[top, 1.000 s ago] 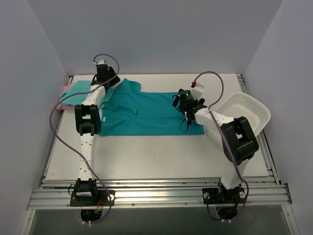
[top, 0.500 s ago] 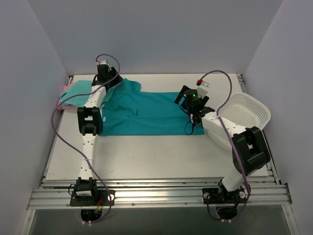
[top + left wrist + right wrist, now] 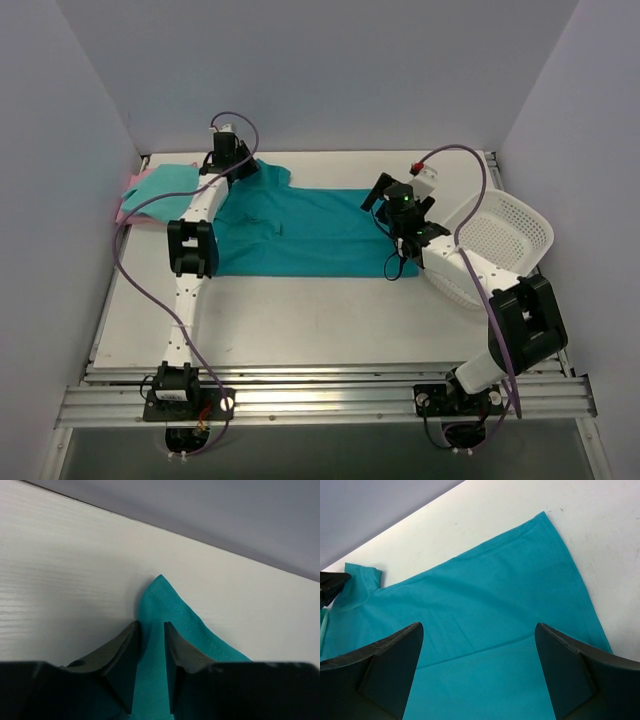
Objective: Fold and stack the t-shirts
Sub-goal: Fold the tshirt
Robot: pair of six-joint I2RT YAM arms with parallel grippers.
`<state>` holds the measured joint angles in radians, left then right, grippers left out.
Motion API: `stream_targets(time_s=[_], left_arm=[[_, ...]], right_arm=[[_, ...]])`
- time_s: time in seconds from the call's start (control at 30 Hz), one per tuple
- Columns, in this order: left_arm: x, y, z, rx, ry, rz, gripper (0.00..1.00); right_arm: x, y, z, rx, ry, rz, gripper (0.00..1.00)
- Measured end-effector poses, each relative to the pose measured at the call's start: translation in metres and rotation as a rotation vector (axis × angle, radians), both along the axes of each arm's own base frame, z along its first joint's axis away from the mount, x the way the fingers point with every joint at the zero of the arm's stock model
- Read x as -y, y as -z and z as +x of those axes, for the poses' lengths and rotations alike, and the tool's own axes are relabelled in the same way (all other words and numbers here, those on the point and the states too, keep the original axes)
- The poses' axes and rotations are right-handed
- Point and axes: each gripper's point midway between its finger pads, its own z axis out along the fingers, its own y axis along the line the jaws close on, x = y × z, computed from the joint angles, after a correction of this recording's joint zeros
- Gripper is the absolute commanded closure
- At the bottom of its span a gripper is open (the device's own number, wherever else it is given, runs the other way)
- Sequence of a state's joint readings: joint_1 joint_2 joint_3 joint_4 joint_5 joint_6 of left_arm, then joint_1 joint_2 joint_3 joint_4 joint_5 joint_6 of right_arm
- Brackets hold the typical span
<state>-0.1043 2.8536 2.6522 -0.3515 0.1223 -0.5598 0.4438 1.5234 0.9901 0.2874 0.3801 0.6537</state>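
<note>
The deep teal t-shirt (image 3: 300,230) lies spread flat across the middle of the table. My left gripper (image 3: 237,165) is at its back left sleeve; in the left wrist view the gripper (image 3: 151,625) is closing on the teal sleeve corner (image 3: 162,597), which pokes out past the fingertips. My right gripper (image 3: 385,205) hovers open over the shirt's right end; in the right wrist view it (image 3: 479,630) is wide open above the teal cloth (image 3: 485,605), holding nothing. The mint t-shirt (image 3: 165,182) lies on the pale pink t-shirt (image 3: 126,208) at the back left.
The white perforated basket (image 3: 505,235) lies tilted at the right edge of the table. Grey walls close in the back and both sides. Bare white table (image 3: 320,320) lies in front of the teal shirt.
My left gripper has shifted a little right with the sleeve. My right gripper has moved right and back over the shirt's right end, its arm swinging out to the right.
</note>
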Motion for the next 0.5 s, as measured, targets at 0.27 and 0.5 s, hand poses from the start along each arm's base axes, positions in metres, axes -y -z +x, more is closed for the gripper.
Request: stream_targets(time_s=[0.27,0.5], left_arm=[[-0.001,0.005,-0.003,-0.019,0.001,0.015,0.98],[-0.007,0.008,-0.003,-0.015,-0.029,0.036,0.98]], right_arm=[[0.004,-0.007,-0.004,0.015,0.005,0.008,0.11],[0.005,0.030,0.032,-0.063,0.024,-0.014,0.12]])
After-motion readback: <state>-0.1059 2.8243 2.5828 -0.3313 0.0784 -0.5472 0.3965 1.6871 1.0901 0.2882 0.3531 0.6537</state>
